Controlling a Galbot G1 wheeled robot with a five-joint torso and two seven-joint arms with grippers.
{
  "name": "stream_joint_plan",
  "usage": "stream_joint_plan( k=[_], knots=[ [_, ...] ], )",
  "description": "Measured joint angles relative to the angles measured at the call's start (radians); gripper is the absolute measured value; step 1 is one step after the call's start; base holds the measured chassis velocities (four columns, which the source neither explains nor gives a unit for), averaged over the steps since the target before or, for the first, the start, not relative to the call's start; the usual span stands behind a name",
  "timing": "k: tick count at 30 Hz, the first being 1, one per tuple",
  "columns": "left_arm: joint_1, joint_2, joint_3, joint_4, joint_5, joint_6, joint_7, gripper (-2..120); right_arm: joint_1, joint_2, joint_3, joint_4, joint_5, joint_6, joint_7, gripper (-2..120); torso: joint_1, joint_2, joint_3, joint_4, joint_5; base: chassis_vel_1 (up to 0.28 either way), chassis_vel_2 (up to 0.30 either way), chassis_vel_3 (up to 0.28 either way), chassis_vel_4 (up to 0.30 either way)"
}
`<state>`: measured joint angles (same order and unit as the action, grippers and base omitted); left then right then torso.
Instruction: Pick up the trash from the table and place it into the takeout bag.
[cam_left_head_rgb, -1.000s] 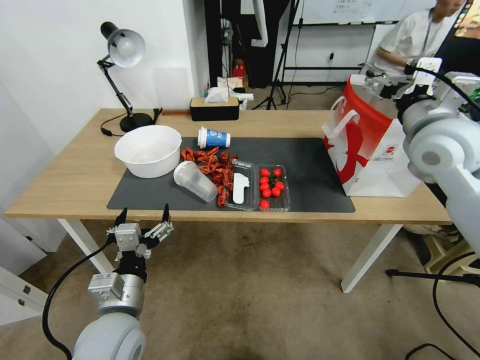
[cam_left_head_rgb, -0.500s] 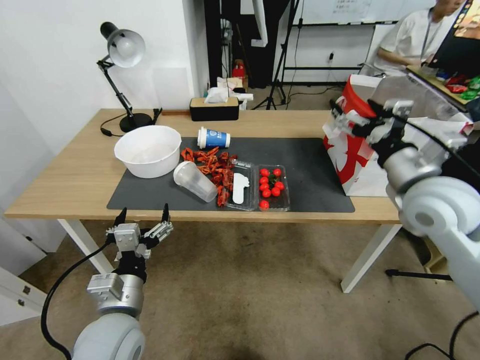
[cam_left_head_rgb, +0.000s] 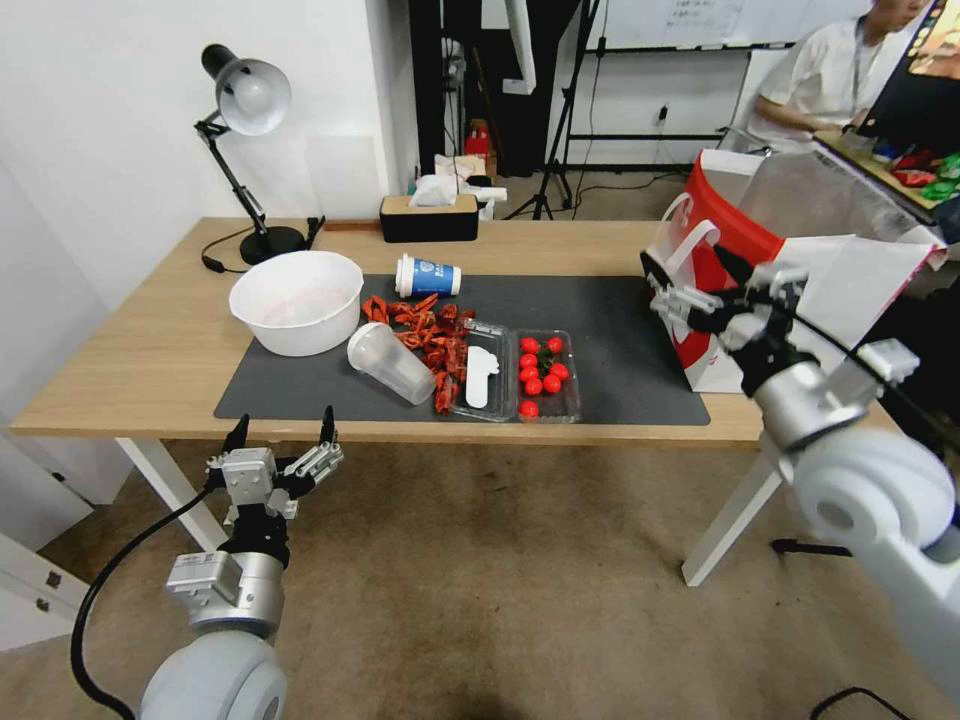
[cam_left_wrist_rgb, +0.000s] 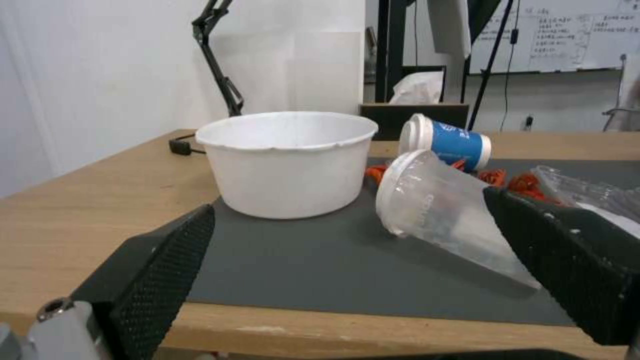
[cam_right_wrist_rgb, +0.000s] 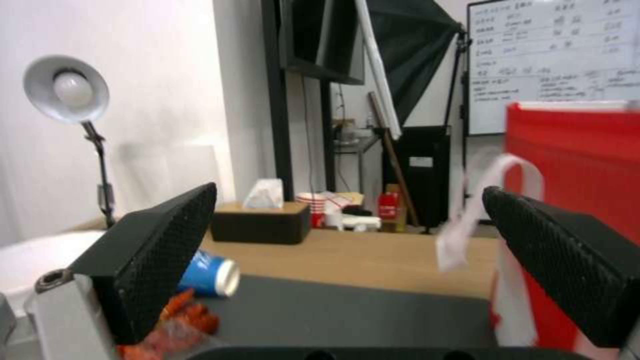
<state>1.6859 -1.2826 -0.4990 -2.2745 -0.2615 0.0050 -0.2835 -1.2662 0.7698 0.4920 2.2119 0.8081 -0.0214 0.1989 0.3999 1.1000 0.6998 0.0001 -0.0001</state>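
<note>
My right gripper (cam_left_head_rgb: 690, 283) hangs over the right end of the dark grey mat (cam_left_head_rgb: 620, 330), jaws spread wide with nothing between them, just beside the red side panel of the takeout bag (cam_left_head_rgb: 800, 290). The bag stands upright on the table (cam_left_head_rgb: 130, 350) at its right end, mouth open. My left gripper (cam_left_head_rgb: 283, 432) waits at the table's near edge, jaws also spread and empty.

On the mat lie the clear plastic cup (cam_left_wrist_rgb: 440, 210) and the white blue-labelled paper cup (cam_left_wrist_rgb: 445, 142), both on their sides, beside a white bowl (cam_left_wrist_rgb: 287, 160). Red scraps (cam_left_head_rgb: 425, 330), perhaps crayfish shells, lie strewn between the cups.
</note>
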Motion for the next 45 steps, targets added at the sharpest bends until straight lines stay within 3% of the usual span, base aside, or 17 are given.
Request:
stream_joint_plan(
  k=[11, 15, 18, 42, 45],
  knots=[
    [0.003, 0.001, 0.008, 0.007, 0.005, -0.008, 0.005, 100, -0.381, 0.184, 0.07, 0.024, -0.213, 0.218, -0.066, 100, 0.0, 0.0, 0.0, -0.0003, -0.0001, 0.0, 0.0, 0.0, 0.0],
    [0.002, 0.0, 0.01, 0.01, 0.005, -0.008, 0.006, 100, -0.422, 0.218, 0.06, 0.021, -0.259, 0.24, -0.066, 100, 0.0, 0.0, 0.0, 0.0, -0.0001, 0.0, 0.0, 0.0, 0.0],
    [0.003, -0.003, 0.015, 0.023, 0.007, -0.014, 0.008, 100, -0.476, 0.285, 0.038, -0.001, -0.316, 0.294, -0.065, 100, 0.0, 0.0, 0.0, -0.0002, 0.0002, 0.0, 0.0, 0.0, 0.0],
    [-0.034, 0.005, 0.031, 0.057, -0.045, 0.005, 0.004, 100, -0.475, 0.315, 0.007, -0.072, -0.338, 0.302, -0.034, 100, 0.0, 0.0, 0.0, 0.0, 0.0001, 0.0, 0.0, 0.0, 0.0],
    [-0.077, 0.018, 0.039, 0.058, -0.1, 0.036, -0.043, 100, -0.474, 0.316, 0.009, -0.078, -0.337, 0.302, -0.03, 100, 0.0, 0.0, 0.0, -0.0001, 0.0001, 0.0, 0.0, 0.0, 0.0]
  ],
)
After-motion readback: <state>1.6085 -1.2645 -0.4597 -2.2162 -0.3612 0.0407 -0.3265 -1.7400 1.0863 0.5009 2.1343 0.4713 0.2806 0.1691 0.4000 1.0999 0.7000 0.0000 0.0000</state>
